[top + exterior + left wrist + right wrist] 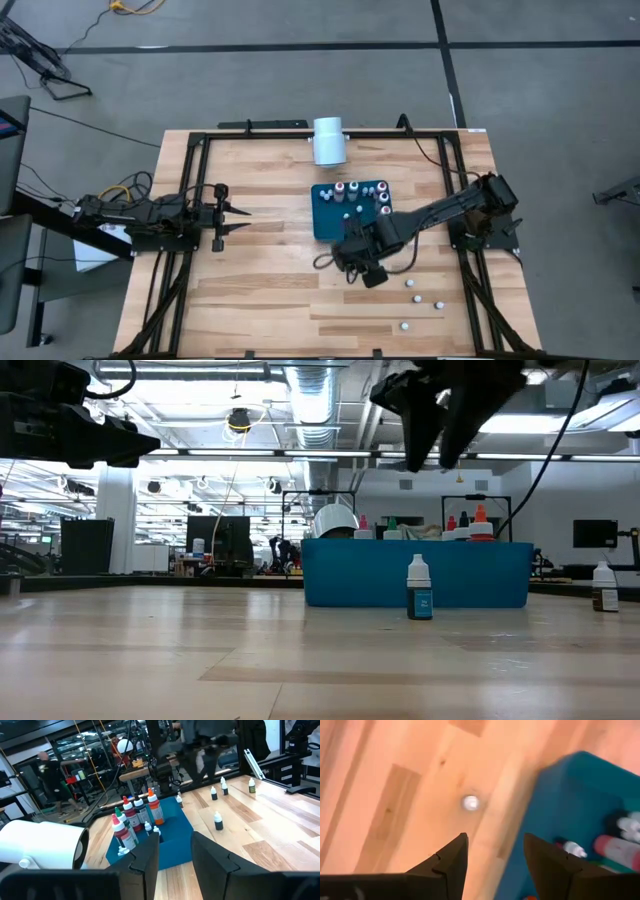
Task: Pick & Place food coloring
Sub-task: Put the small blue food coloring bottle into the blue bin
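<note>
Several tiny food coloring bottles with white caps stand in the far right part of the teal tray, with red, green and dark bodies. One dark bottle stands on the table just before the tray; its white cap shows from above. A few more stand near the near right corner. My right gripper is open and hovers above the table by the tray's near edge, fingers pointing down, the lone bottle a little ahead of them. My left gripper waits open at the table's left.
A large white cylinder lies at the table's far edge beyond the tray. Dark metal rails run along the table's sides. Bare wood lies between the left gripper and the tray and along the near edge. The room behind holds racks and equipment.
</note>
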### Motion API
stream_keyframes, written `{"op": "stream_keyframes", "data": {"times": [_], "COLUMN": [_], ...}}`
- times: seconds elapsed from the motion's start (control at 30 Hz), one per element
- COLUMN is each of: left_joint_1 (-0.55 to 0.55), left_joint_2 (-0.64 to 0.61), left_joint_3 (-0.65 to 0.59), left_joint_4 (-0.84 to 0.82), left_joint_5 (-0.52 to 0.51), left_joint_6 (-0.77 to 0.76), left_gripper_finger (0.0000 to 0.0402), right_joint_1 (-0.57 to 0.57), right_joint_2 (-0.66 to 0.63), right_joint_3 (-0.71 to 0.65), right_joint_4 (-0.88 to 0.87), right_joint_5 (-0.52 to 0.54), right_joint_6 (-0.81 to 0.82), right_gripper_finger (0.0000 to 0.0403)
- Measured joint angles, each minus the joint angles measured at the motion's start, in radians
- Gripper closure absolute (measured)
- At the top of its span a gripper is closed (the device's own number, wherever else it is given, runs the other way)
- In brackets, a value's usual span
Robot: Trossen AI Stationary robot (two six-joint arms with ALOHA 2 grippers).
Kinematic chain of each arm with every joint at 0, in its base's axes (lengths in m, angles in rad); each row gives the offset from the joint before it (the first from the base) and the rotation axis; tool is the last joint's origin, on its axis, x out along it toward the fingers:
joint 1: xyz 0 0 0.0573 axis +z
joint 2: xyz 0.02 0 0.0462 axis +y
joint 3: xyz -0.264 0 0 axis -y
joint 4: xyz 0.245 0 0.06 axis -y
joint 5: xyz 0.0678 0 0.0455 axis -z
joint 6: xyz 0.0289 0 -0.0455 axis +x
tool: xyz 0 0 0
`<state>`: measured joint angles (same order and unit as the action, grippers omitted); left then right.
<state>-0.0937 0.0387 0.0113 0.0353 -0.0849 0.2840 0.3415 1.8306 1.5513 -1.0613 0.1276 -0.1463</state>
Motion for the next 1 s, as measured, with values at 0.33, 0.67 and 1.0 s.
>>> {"op": "stream_keyframes", "data": {"times": [0.33,0.67,1.0], "left_joint_1": [0.0,0.0,0.0], "left_joint_2": [0.0,0.016,0.022], "left_joint_3": [0.0,0.0,0.0], "left_joint_4": [0.0,0.002,0.001], "left_joint_5": [0.0,-0.002,-0.001], "left_joint_6": [0.0,0.0,0.0], "left_gripper_finger": [0.0297,0.0297,0.0297], "right_joint_1": [0.042,0.033,0.01], "right_joint_2": [0.08,0.143,0.186], "right_joint_3": [-0.002,-0.004,-0.015], "right_joint_4": [0.079,0.107,0.123], "right_joint_5": [-0.021,-0.024,-0.023], "right_joint_6": [-0.008,-0.018,-0.019], "right_gripper_finger": [0.0223,0.0232,0.0236]}}
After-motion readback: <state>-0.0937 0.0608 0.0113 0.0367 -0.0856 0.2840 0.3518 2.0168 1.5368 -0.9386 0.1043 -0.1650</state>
